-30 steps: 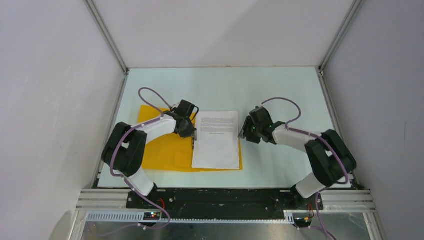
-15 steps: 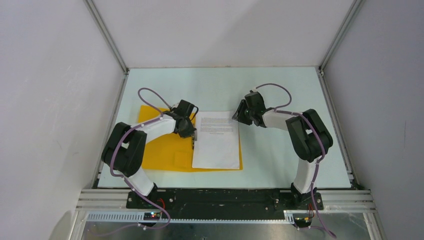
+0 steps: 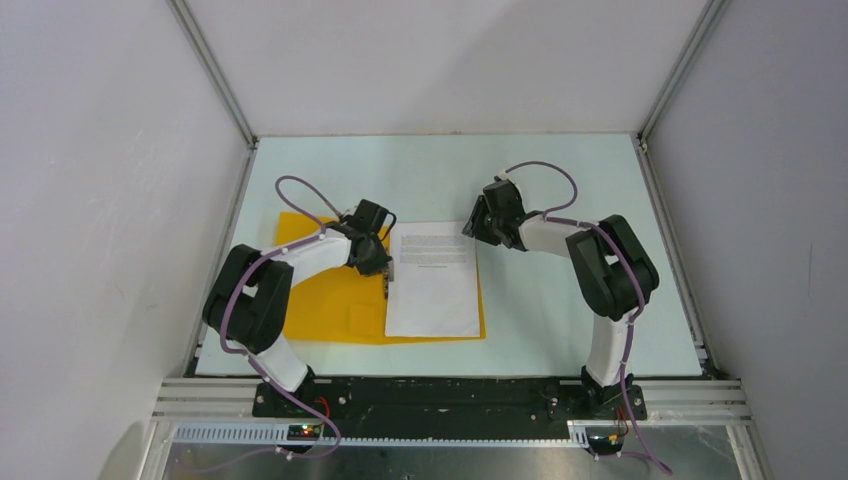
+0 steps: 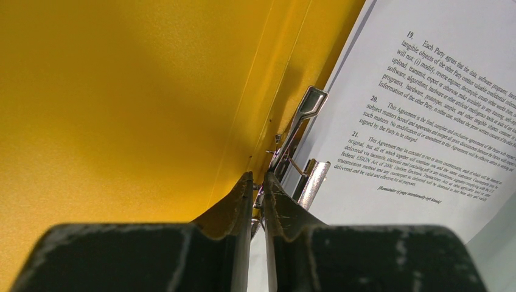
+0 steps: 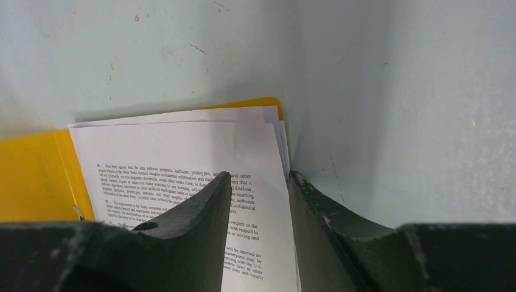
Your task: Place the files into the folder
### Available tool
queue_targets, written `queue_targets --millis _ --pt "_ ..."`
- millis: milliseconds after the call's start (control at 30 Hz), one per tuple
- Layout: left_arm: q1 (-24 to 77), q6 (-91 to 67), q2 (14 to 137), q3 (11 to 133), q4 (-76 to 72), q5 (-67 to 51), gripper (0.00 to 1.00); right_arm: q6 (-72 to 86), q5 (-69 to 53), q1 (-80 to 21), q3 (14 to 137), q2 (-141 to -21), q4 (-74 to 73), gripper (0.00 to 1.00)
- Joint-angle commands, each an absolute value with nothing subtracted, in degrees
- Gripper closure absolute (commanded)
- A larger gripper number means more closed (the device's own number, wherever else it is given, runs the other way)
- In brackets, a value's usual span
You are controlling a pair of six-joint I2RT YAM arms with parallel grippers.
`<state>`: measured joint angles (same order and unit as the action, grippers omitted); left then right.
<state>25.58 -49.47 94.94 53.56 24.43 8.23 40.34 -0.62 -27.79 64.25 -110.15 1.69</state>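
The orange-yellow folder (image 3: 320,300) lies open and flat on the table. The files (image 3: 432,280), white printed sheets, lie stacked on its right half. My left gripper (image 3: 388,272) is at the folder's spine, its jaws closed to a thin slit on the base of the metal clip (image 4: 304,109), between the yellow cover (image 4: 122,91) and the files (image 4: 438,91). My right gripper (image 3: 470,232) is open at the files' far right corner. In the right wrist view its fingers (image 5: 258,176) straddle the right edge of the sheets (image 5: 182,146), low over them, with the folder's corner (image 5: 271,103) beyond.
The pale green table (image 3: 560,170) is boxed in by white walls with aluminium posts at the back corners (image 3: 640,135). A black rail (image 3: 450,395) carrying the arm bases runs along the near edge.
My right arm has swung left and away from me, bringing its gripper from beside the files' right edge up to their far right corner. My left gripper has not moved.
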Motion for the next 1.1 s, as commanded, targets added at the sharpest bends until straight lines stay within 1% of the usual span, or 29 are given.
queue_targets --millis 0,167,467,700,1067 --pt "25.14 -48.16 95.32 51.22 29.66 8.88 0.84 38.85 0.0 -29.22 66.24 -112.01 0.31 0.56" --pt "25.14 -48.16 95.28 51.26 29.63 8.9 0.84 37.66 2.47 -29.95 67.25 -112.36 -1.67 0.56" --pt "25.18 -48.27 94.87 51.41 29.65 8.8 0.84 37.18 3.19 -30.63 67.72 -111.75 -3.55 0.55" --pt "25.14 -47.72 92.88 52.28 30.04 8.77 0.79 36.35 1.89 -30.22 70.7 -108.53 -8.3 0.47" --pt "24.99 -46.19 88.36 57.53 33.19 8.0 0.74 35.33 1.68 -32.4 77.42 -104.12 -17.7 0.44"
